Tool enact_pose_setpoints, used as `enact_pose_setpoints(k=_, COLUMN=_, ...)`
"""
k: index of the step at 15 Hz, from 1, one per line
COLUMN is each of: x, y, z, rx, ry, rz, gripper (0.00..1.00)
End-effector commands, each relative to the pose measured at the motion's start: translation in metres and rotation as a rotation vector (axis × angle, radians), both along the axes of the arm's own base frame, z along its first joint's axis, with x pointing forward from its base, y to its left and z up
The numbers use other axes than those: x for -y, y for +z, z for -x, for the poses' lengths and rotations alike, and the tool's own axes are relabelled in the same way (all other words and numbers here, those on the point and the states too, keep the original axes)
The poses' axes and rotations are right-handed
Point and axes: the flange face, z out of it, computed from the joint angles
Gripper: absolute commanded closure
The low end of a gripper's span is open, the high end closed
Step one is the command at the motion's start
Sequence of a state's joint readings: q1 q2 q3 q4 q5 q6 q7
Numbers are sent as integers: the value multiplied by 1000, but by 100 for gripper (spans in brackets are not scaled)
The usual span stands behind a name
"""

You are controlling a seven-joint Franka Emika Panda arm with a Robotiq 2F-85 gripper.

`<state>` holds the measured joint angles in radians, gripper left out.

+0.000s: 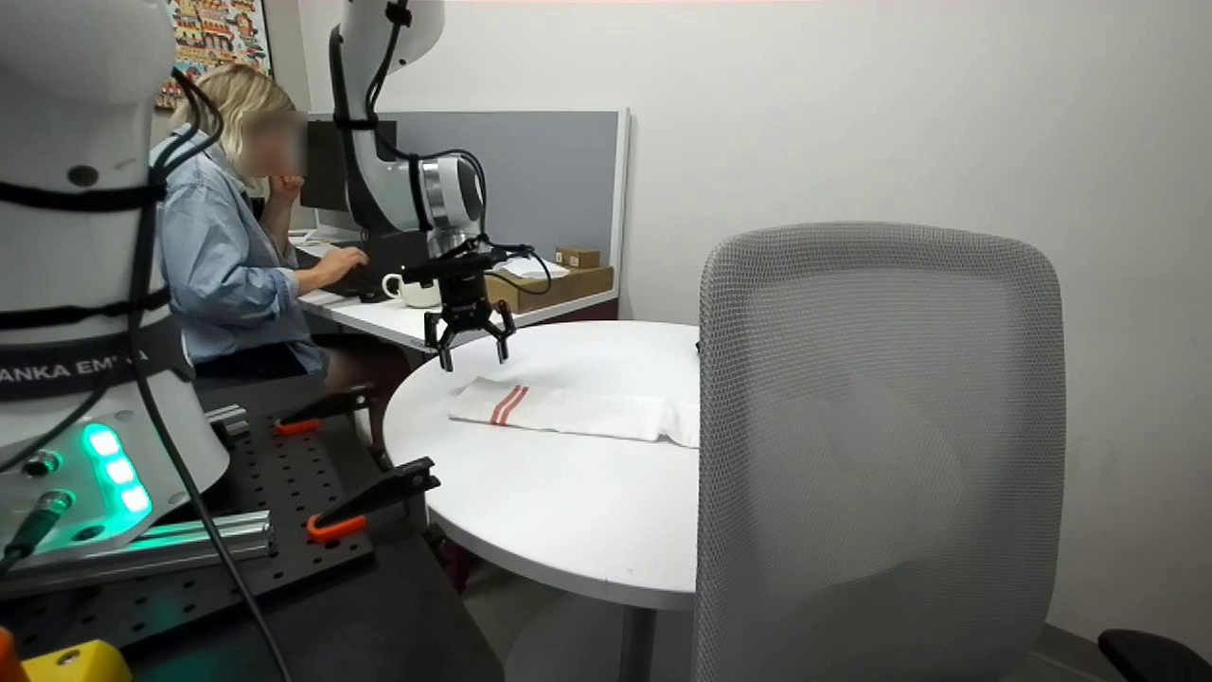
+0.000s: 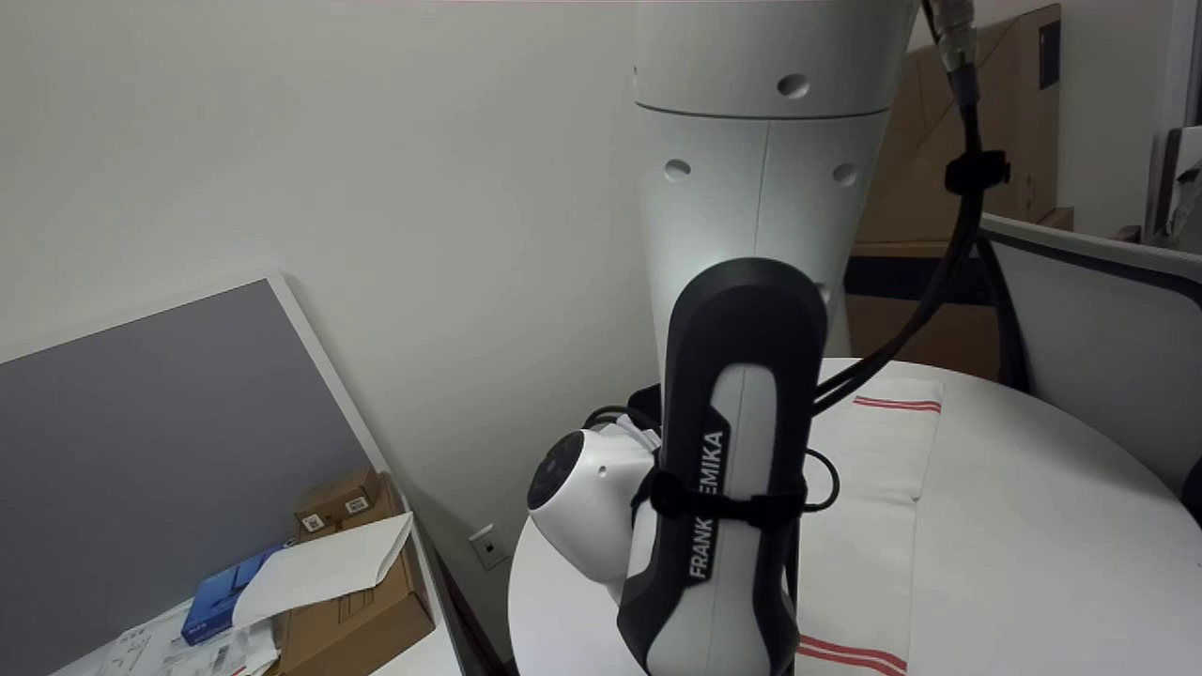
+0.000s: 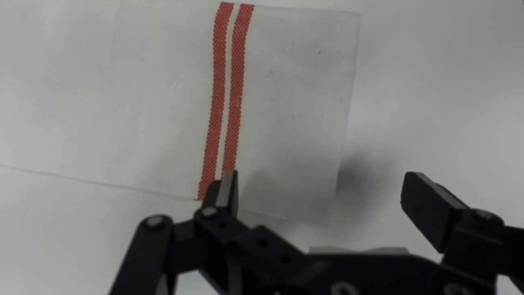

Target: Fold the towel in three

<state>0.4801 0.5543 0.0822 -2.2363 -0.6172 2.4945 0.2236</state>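
At the far left in an exterior view stands the arm's base (image 1: 76, 227), lit green low down; behind it a person (image 1: 227, 251) in a pale blue shirt sits at a white desk (image 1: 379, 320); nearer the camera, two black-and-orange clamps (image 1: 379, 493) stand at the edge of a perforated plate (image 1: 284, 478); a white mug (image 1: 417, 292) rests on the desk, seen just left of the gripper (image 1: 474, 361), which points down with its fingers (image 3: 430, 209) spread well apart and hovers above the left end of the towel (image 1: 578, 413); the towel lies flat on the round white table (image 1: 559, 502) as a long narrow strip, two red stripes (image 3: 238, 82) crossing it near that end; in the wrist view the finger on the picture's left overlaps the lower end of those stripes, while the finger on the right stands past the towel's edge; further right a grey mesh chair (image 1: 881, 398) hides the towel's remaining part, whose striped opposite end (image 2: 897, 407) shows in an exterior view.
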Motion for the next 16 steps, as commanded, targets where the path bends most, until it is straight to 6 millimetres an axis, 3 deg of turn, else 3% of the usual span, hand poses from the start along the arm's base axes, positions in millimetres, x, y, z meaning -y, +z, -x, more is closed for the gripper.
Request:
enact_pose_setpoints(k=1, x=3, y=-17, z=1, rx=-7, ry=-39, rz=19, gripper=0)
enact_pose_setpoints(k=3, x=15, y=-23, z=1, rx=-11, ry=-69, rz=30, gripper=0)
enact_pose_setpoints(k=4, x=20, y=-25, z=0, rx=-11, ry=-85, rz=34, gripper=5)
enact_pose_setpoints(k=5, x=25, y=-26, z=-1, rx=-13, ry=-97, rz=38, gripper=26)
enact_pose_setpoints(k=8, x=36, y=-29, z=-3, rx=-20, ry=-121, rz=45, gripper=36)
enact_pose_setpoints(k=16, x=32, y=-34, z=1, rx=-46, ry=-115, rz=34, gripper=98)
